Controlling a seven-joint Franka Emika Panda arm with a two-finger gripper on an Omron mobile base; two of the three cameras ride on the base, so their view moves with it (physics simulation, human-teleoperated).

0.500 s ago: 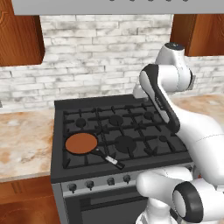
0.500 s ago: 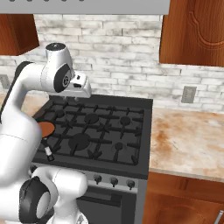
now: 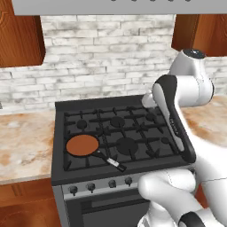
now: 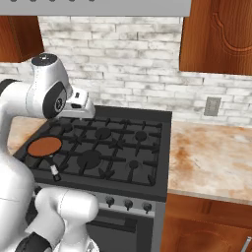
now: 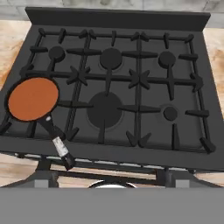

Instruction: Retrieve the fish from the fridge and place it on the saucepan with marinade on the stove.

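The arm has swung slightly back above the stove (image 3: 119, 133); the pan (image 3: 82, 145) stays on the front-left burner, holding only marinade, no fish. The gripper (image 4: 81, 106) stands wide open and empty, so the fridge trip is likely still ahead.

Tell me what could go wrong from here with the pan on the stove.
The saucepan sits at the stove's front left corner, its handle jutting past the front edge, so a passing arm might knock it. The saucepan holds no fish, and the open end effector carries none, so the fish is still to fetch.
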